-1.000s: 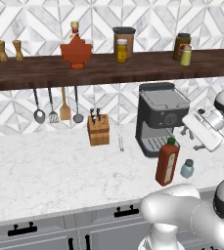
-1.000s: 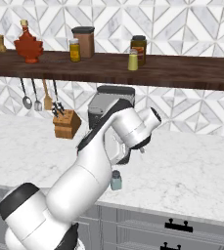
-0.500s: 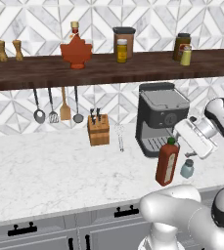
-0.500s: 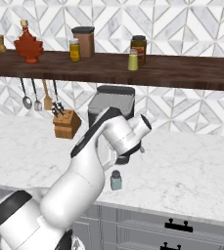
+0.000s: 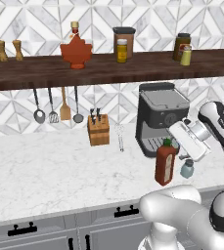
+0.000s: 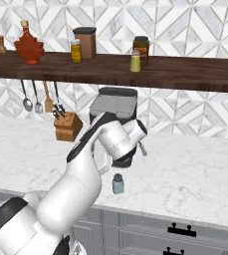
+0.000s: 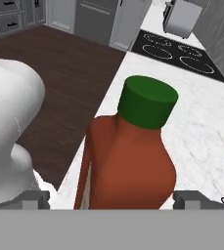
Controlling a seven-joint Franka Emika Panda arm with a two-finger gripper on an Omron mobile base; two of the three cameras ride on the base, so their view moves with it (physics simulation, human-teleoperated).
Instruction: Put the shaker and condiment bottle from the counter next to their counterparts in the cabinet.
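Currently veined white marble counter point(image 5: 50, 176), plain dark wood shelf point(image 5: 45, 73), slim glossy dark-red bottle point(image 5: 165, 163) with green cap near counter's front edge, label unreadable, tiny glass shaker point(image 5: 187, 168) beside it, gripper point(image 7: 111, 200) jaws apart around bottle.

Coffee machine point(image 5: 160, 117) stands close behind condiment bottle point(image 5: 165, 162), shaker point(image 5: 187, 168) just beside it; table point(image 5: 45, 171) bare leftward to knife block point(image 5: 98, 129) except for a small utensil; shelf point(image 5: 35, 73) gap between maple-leaf bottle point(image 5: 76, 49) and jar point(image 5: 122, 50)
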